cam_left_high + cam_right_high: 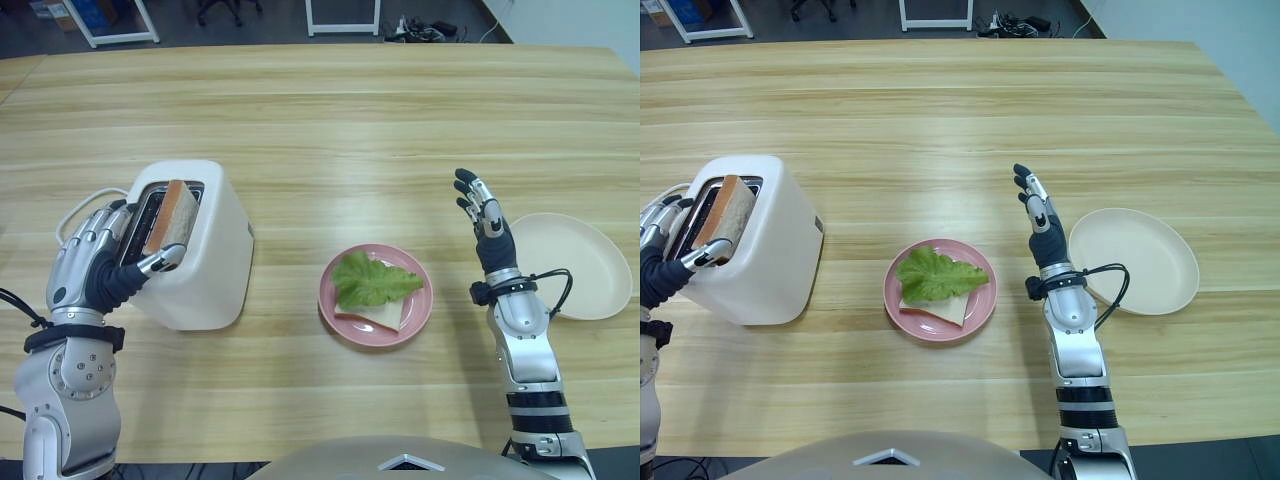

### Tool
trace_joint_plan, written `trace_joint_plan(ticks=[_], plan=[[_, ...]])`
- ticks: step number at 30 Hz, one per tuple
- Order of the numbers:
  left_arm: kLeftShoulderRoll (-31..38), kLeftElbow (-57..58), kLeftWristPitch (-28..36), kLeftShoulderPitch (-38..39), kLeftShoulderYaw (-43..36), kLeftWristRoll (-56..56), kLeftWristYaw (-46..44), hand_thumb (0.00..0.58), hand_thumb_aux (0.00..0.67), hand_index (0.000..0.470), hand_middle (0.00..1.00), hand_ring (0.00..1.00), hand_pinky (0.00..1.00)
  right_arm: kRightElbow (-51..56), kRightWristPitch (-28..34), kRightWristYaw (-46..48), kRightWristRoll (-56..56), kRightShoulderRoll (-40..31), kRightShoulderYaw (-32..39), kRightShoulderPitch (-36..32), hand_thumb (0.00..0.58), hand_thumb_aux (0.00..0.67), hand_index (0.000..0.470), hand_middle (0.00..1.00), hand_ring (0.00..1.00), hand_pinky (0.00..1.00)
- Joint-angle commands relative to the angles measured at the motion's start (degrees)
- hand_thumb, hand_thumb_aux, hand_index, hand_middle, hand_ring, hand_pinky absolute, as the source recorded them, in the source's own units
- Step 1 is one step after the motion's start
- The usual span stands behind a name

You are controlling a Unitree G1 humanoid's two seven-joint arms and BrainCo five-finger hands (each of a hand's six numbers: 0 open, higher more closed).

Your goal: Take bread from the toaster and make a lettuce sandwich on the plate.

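Note:
A white toaster point(205, 250) stands at the left of the table, with a slice of bread point(172, 216) sticking up from its slot. My left hand point(95, 265) is at the toaster's left side, its fingers spread beside the bread slice. A pink plate point(418, 318) lies at the table's middle and carries a bread slice point(378, 318) topped with a green lettuce leaf point(370, 282). My right hand point(485, 220) is raised to the right of the plate, fingers straight and holding nothing.
A cream shallow bowl point(575, 265) sits at the right, just beyond my right hand. The toaster's white cord point(75, 208) loops behind my left hand. Bare wooden table stretches across the far half.

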Motion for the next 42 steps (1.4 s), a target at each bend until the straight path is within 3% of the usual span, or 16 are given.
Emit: trace_joint_plan(ticks=[1, 2, 3, 4, 5, 6, 7, 10, 11, 12, 20, 27, 32, 38, 42], plan=[[-0.26, -0.58, -0.08, 0.14, -1.34, 0.58, -0.65, 0.0, 0.0, 0.0, 0.0, 0.0, 0.0, 0.35, 0.03, 0.22, -0.13, -0.03, -0.5, 0.88, 0.0, 0.0, 0.0, 0.0, 0.0, 0.0], [-0.37, -0.8, -0.06, 0.18, -1.53, 0.54, -0.71, 0.023, 0.013, 0.009, 0.0, 0.0, 0.0, 0.37, 0.01, 0.26, -0.14, -0.01, -0.48, 0.91, 0.0, 0.0, 0.0, 0.0, 0.0, 0.0], [-0.36, -0.87, -0.05, 0.25, -1.7, 0.44, -0.89, 0.175, 0.11, 0.077, 0.0, 0.0, 0.0, 0.44, -0.05, 0.29, -0.14, -0.02, -0.5, 0.96, 0.0, 0.0, 0.0, 0.0, 0.0, 0.0], [-0.25, -0.7, -0.08, 0.29, -1.87, 0.51, -0.94, 0.355, 0.252, 0.177, 0.0, 0.0, 0.0, 0.44, -0.07, 0.28, -0.16, -0.01, -0.53, 1.05, 0.0, 0.0, 0.0, 0.0, 0.0, 0.0], [-0.4, -0.59, 0.11, 0.23, -1.92, 0.58, -0.77, 0.478, 0.389, 0.273, 0.0, 0.0, 0.0, 0.46, -0.09, 0.26, -0.18, 0.01, -0.54, 1.14, 0.0, 0.0, 0.0, 0.0, 0.0, 0.0], [-0.45, -0.52, 0.34, 0.2, -1.9, 0.67, -0.73, 0.562, 0.552, 0.387, 0.0, 0.0, 0.0, 0.56, -0.15, 0.26, -0.2, 0.02, -0.54, 1.2, 0.0, 0.0, 0.0, 0.0, 0.0, 0.0], [-0.73, -0.5, 0.47, 0.06, -1.66, 0.34, -0.47, 0.58, 0.67, 0.47, 0.0, 0.0, 0.0, 0.64, -0.2, 0.26, -0.22, 0.02, -0.53, 1.28, 0.0, 0.0, 0.0, 0.0, 0.0, 0.0], [-1.33, -0.87, 0.63, -0.58, -0.8, -0.74, 0.04, 0.58, 0.67, 0.47, 0.0, 0.0, 0.0, 0.55, -0.18, 0.28, -0.27, 0.02, -0.49, 1.5, 0.0, 0.0, 0.0, 0.0, 0.0, 0.0], [-1.38, -1.07, 0.61, -0.75, -0.56, -0.94, 0.19, 0.58, 0.67, 0.47, 0.76, 0.76, 0.76, 0.5, -0.18, 0.29, -0.26, 0.04, -0.48, 1.55, 0.0, 0.0, 0.0, 0.0, 0.0, 0.0], [-1.35, -1.49, 0.45, -0.65, -0.32, -1.34, -0.04, 0.58, 0.67, 0.47, 1.0, 1.0, 1.0, 0.55, -0.2, 0.29, -0.29, 0.06, -0.44, 1.54, 0.0, 0.0, 0.0, 0.0, 0.0, 0.0], [-5.11, -4.58, -2.33, -7.24, 3.78, -6.25, 7.21, 0.58, 0.67, 0.47, 1.0, 1.0, 1.0, 1.4, -0.45, 0.16, -0.64, 0.39, 0.07, 1.64, 0.0, 0.0, 0.0, 0.0, 0.0, 0.0], [-6.54, -7.67, -15.77, -16.33, 8.62, -6.87, 22.89, 0.58, 0.67, 0.47, 1.0, 1.0, 1.0, 2.27, -0.47, 0.1, -0.39, 0.92, 0.25, 1.36, 0.0, 0.0, 0.0, 0.0, 0.0, 0.0], [-10.62, -9.84, -22.79, -19.36, -2.12, -15.97, 21.17, 0.58, 0.67, 0.47, 1.0, 1.0, 1.0, 3.68, -0.89, -0.33, -0.61, 1.48, 0.2, 0.87, 0.0, 0.0, 0.0, 0.0, 0.0, 0.0], [-19.74, -9.35, -15.28, -18.9, -21.1, -34.18, 12.38, 0.58, 0.67, 0.47, 1.0, 1.0, 1.0, 5.47, -1.12, -1.37, -0.88, 1.22, -0.74, -0.19, 0.0, 0.0, 0.0, 0.0, 0.0, 0.0], [-22.45, -4.66, -9.92, -19.06, -27.54, -41.86, 7.32, 0.58, 0.67, 0.47, 1.0, 1.0, 1.0, 6.57, -1.29, -1.81, -0.45, 0.77, -2.09, -0.81, 0.0, 0.0, 0.0, 0.0, 0.0, 0.0]])
